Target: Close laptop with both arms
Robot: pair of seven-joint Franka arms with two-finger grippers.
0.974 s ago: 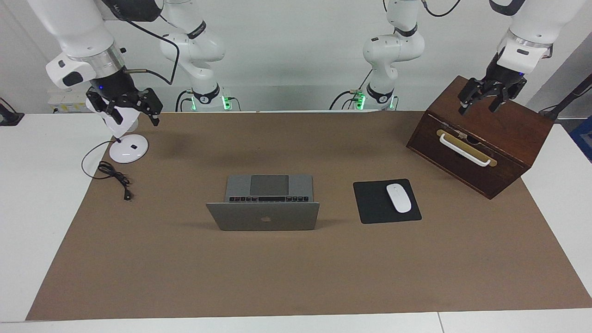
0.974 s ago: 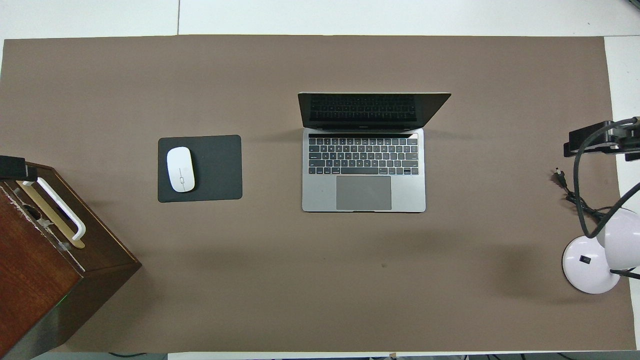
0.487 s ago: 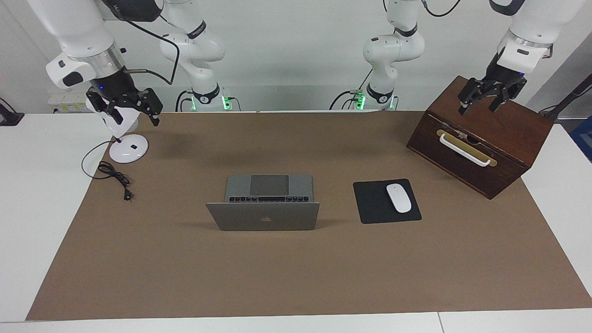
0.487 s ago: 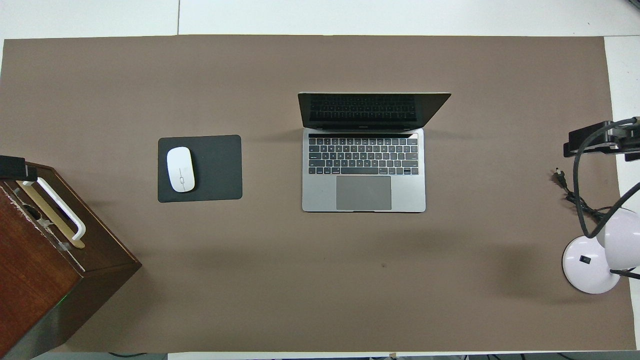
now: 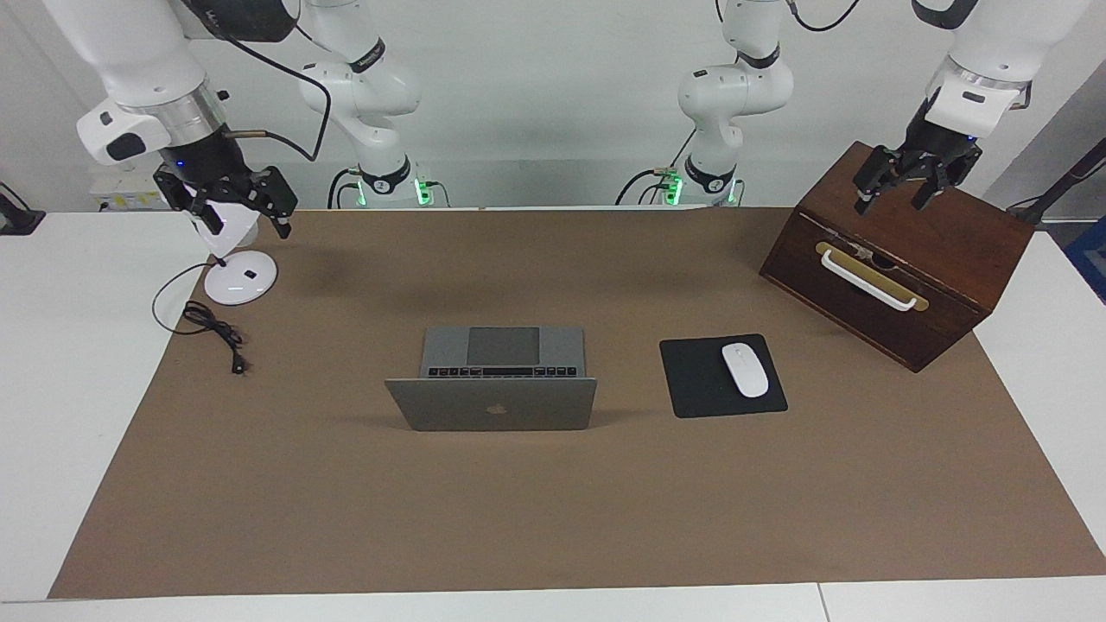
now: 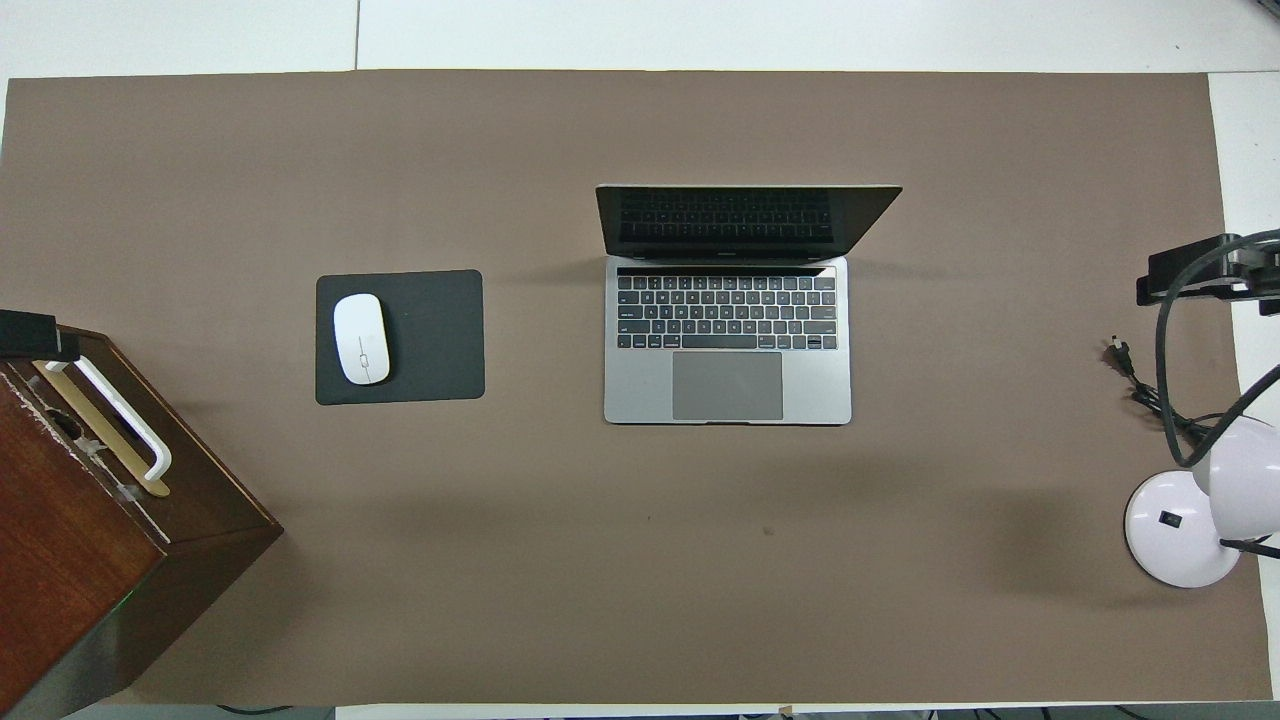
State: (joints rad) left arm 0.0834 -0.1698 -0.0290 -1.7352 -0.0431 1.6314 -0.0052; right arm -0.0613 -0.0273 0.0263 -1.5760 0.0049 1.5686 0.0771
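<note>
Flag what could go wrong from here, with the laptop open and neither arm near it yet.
1. The laptop stands open mid-mat, both hands high at the table's ends; uneven pushes on the lid could twist or slide it.
2. The left hand hangs over the wooden box; a low swing toward the laptop may clip it, or the mouse on its pad.
3. The right hand is beside the lamp, whose cord trails nearby; descending could snag it.

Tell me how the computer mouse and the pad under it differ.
The mouse is white, rounded and oval; the mouse pad is black, flat and nearly square. The mouse is much smaller and covers only the part of the mouse pad toward the left arm's end. Both lie beside the open laptop.
</note>
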